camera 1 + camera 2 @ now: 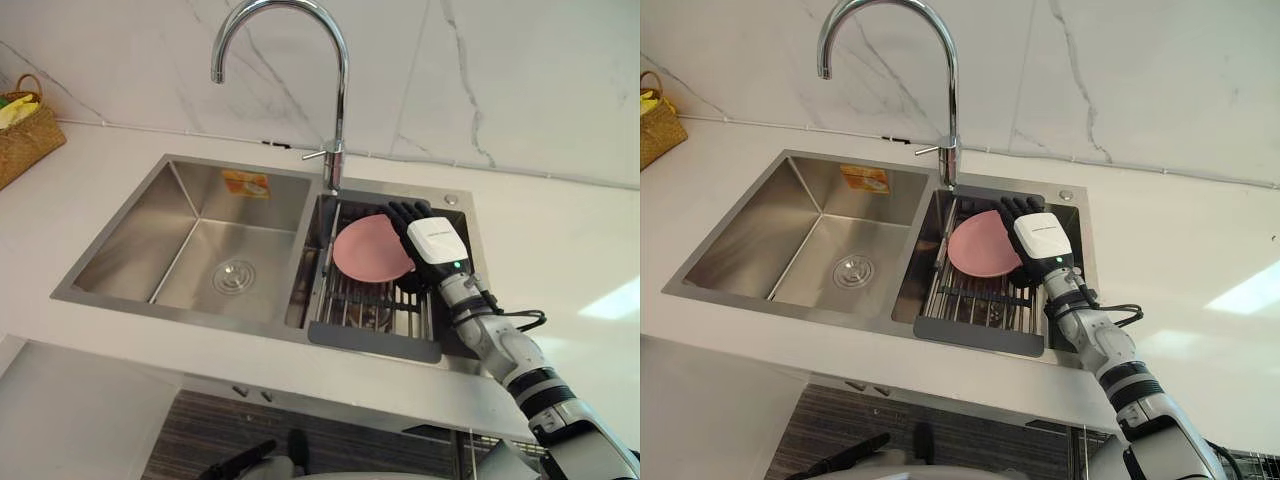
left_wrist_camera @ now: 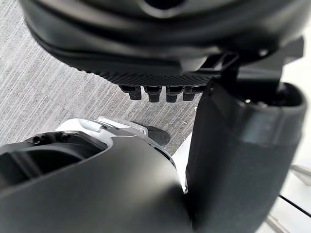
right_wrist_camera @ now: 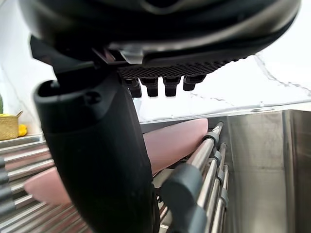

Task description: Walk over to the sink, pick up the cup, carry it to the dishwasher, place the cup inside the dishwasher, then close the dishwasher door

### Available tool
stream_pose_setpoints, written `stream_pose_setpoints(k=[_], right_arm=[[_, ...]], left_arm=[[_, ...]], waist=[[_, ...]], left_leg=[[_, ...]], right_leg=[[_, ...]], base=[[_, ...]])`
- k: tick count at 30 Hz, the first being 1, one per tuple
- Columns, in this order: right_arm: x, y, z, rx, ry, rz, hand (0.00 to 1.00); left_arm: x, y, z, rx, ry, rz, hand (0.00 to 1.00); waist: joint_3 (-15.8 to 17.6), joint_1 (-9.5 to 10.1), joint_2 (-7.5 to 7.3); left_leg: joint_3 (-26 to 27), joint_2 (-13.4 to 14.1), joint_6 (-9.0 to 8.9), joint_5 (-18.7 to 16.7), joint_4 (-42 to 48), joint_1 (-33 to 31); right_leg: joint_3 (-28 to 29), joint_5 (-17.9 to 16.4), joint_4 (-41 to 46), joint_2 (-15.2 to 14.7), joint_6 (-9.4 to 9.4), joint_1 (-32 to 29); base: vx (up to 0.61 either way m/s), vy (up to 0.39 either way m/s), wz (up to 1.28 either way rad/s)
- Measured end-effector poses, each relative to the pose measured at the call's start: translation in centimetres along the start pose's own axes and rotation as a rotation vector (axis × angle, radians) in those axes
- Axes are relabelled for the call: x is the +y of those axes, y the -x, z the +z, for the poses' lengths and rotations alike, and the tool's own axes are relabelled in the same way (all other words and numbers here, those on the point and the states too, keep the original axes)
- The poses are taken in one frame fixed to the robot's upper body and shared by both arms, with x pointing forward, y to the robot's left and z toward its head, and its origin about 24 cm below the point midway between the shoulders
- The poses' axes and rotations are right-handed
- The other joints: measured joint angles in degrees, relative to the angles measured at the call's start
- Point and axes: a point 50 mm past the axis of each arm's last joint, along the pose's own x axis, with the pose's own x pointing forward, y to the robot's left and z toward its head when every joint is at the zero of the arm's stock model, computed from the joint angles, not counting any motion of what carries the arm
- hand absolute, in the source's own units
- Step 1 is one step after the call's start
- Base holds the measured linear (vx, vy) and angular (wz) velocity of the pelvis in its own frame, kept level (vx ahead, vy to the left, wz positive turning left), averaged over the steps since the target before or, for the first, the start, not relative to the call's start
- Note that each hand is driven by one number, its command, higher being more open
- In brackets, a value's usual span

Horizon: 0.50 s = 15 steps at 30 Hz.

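Note:
A pink round dish [image 1: 368, 250], shallow like a plate or low cup, leans tilted on the wire rack [image 1: 380, 308] in the right basin of the steel sink [image 1: 130, 300]. My right hand [image 1: 435, 240] reaches into that basin from the right. Its fingers [image 1: 405, 212] are straight along the dish's right edge, pointing toward the back wall. In the right wrist view the thumb [image 3: 97, 160] stands in front of the pink dish [image 3: 177, 140] and nothing is clasped. My left hand [image 2: 243, 160] hangs low over the grey floor, fingers relaxed and holding nothing.
A tall chrome faucet [image 1: 338, 110] rises behind the divider between the basins. The left basin [image 1: 225, 245] holds only its drain. A wicker basket [image 1: 22, 130] sits on the white counter at far left. Marble wall behind; bare counter [image 1: 560, 260] to the right.

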Motion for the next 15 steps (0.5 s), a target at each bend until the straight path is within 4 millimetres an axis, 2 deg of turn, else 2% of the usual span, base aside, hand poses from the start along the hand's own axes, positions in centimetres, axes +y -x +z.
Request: stream_pose_setpoints(k=[7, 10, 15], right_arm=[[0.48, 0.39, 0.27, -0.072, 0.077, 0.0, 0.0], [-0.34, 0.24, 0.44, -0.119, 0.11, -0.06, 0.0], [-0.49, 0.1, 0.43, -0.139, 0.131, -0.052, 0.0]], left_arm=[[-0.03, 0.0, 0.09, -0.009, -0.001, -0.006, 1.0], [-0.07, 0.0, 0.12, -0.013, -0.004, -0.008, 1.0], [-0.17, -0.02, 0.24, -0.019, -0.009, -0.012, 1.0]], waist=[[0.41, 0.03, 0.0], [0.41, 0.46, 0.0], [0.42, 1.17, -0.01]], left_leg=[[-0.18, 0.0, 0.0, 0.0, 0.01, -0.13], [-0.46, -0.02, 0.01, 0.0, 0.01, -0.13], [-0.68, -0.07, 0.01, 0.0, 0.01, -0.16]], right_leg=[[-0.24, -0.04, 0.15, -0.01, 0.05, -0.02], [-0.5, -0.09, 0.21, 0.0, 0.08, 0.0], [-0.76, -0.29, 0.39, -0.05, 0.06, 0.01]], base=[[-0.01, -0.028, 0.01], [-0.02, -0.044, 0.04], [-0.02, -0.038, 0.03]])
